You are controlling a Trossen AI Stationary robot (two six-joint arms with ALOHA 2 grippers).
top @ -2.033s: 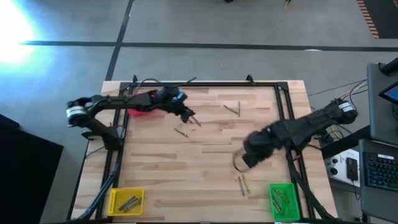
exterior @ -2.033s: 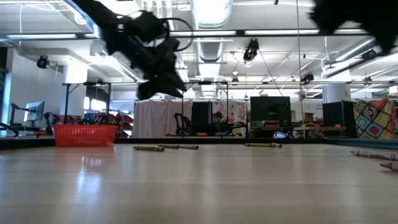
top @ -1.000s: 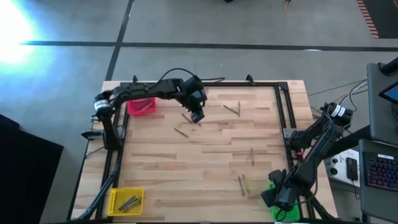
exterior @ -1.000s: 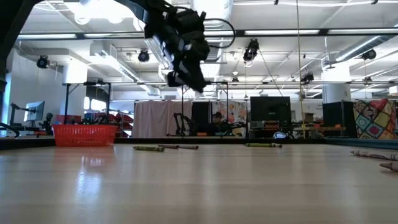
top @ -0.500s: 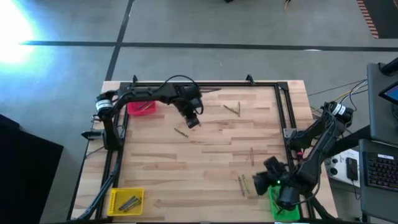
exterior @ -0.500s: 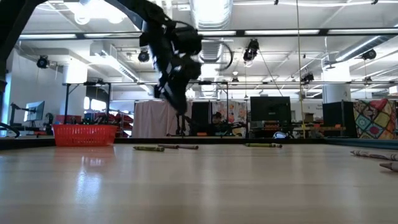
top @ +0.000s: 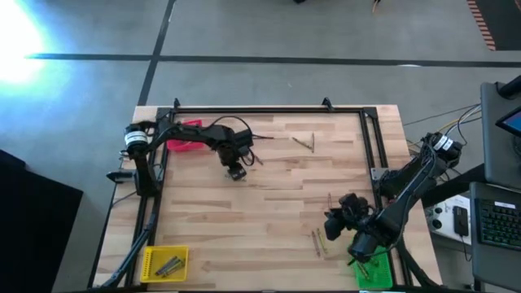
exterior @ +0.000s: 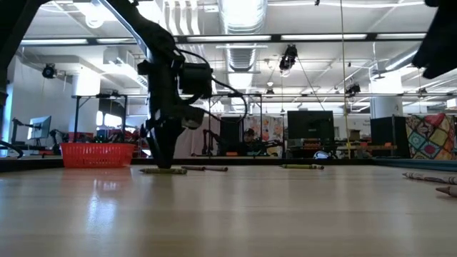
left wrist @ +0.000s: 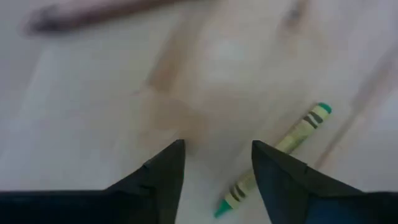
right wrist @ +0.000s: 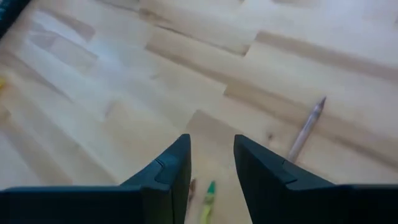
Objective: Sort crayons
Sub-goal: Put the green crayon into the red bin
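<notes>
Fingers apart, the left gripper (top: 236, 172) hangs low over a green crayon (left wrist: 277, 158); right gripper (top: 334, 225), also parted, hovers near the green bin (top: 376, 271) corner.

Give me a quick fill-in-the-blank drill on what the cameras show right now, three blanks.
1. In the left wrist view, the crayon beside the left gripper has a ____ tip.
2. The left gripper's fingers are ____, with the crayon's tip showing between them.
3. The right gripper hangs near the ____ bin, while the red bin and the yellow bin sit on the table's other side.

Missing words: green; open; green
</notes>
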